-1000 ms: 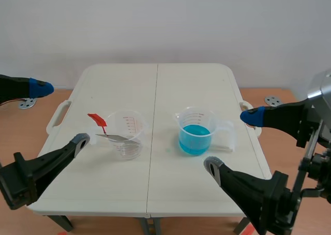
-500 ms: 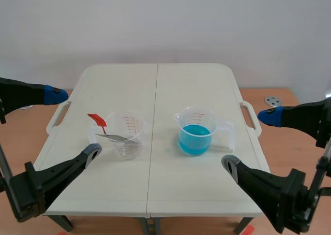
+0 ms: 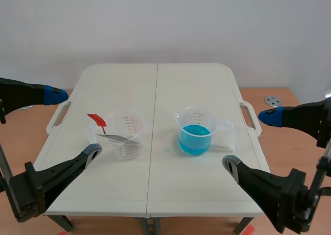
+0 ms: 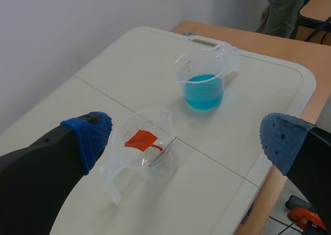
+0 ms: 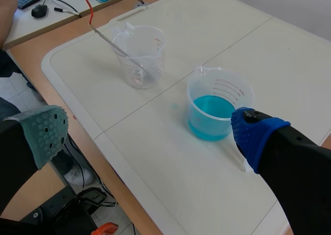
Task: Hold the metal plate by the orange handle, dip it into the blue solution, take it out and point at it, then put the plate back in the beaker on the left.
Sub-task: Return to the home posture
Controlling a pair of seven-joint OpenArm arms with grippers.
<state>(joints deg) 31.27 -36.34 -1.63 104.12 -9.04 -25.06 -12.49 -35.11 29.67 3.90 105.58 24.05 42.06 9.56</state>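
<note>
Two beakers: a clear beaker (image 3: 126,142) and a beaker of blue solution (image 3: 195,134) stand well apart on the white folding table (image 3: 170,85), one on either side of its centre seam.
Task piece: the metal plate (image 3: 118,137) leans inside the clear beaker, its orange handle (image 3: 96,119) poking out over the rim, untouched by either gripper.
Surroundings: a wood-coloured desktop (image 3: 289,98) rings the table, with a small metal disc (image 3: 272,100) lying off the right side; the right wrist view shows a side desk (image 5: 62,17) strewn with cables beyond the clear beaker.
In the way: bare table lies between each gripper and the beakers.
Left side: the left gripper (image 3: 74,123) hangs spread wide, holding nothing, high above the table's left edge near the clear beaker.
Right side: the right gripper (image 3: 249,140) is likewise spread wide and empty at the table's right edge, near the blue beaker's handle.
Hard to make out: the plate's lower end blurs behind the beaker wall; both arms are cut off at the frame edges.
</note>
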